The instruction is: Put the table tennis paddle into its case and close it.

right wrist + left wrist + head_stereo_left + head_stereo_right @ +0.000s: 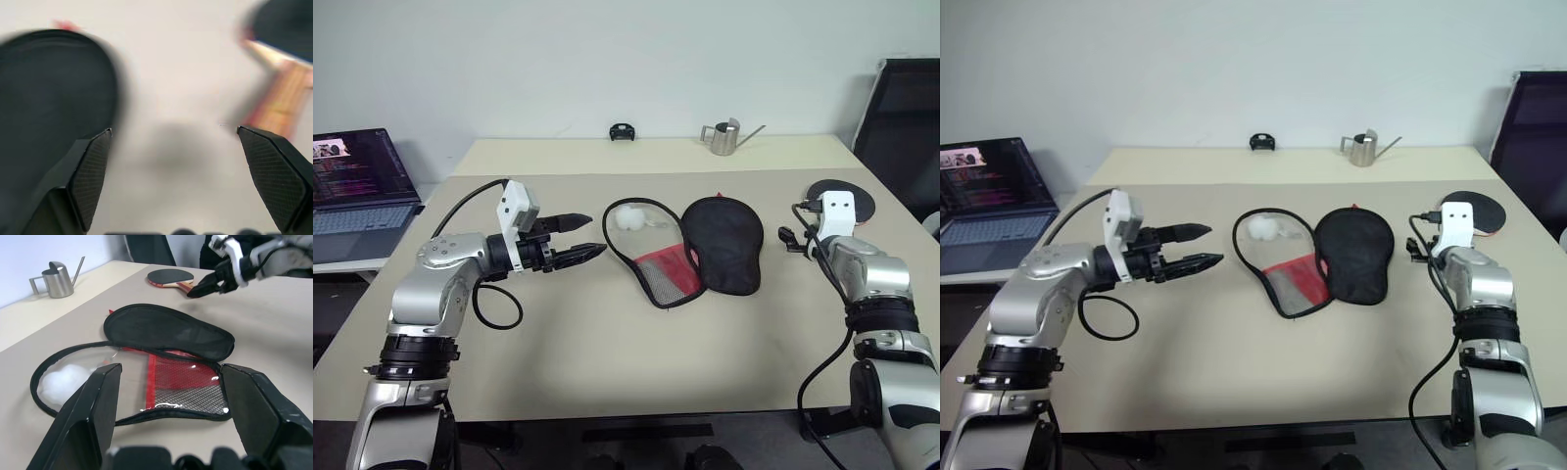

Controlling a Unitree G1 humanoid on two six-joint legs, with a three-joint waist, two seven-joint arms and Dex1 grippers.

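The case (724, 243) lies unzipped and spread flat in the middle of the table. Its black half lies to the right, and its clear half with the red mesh panel (668, 272) to the left. A white lump (63, 379) sits in the clear half. The table tennis paddle (1485, 211) lies flat at the table's right edge, black face up, its wooden handle (279, 98) pointing toward me. My right gripper (173, 147) is open and empty, between the case and the paddle handle. My left gripper (597, 235) hovers open and level just left of the case, pointing at it.
A small metal watering can (724, 137) and a small black object (623, 131) stand at the table's far edge. An open laptop (357, 181) sits on a side desk at the left. A black chair (906, 117) stands beyond the right corner.
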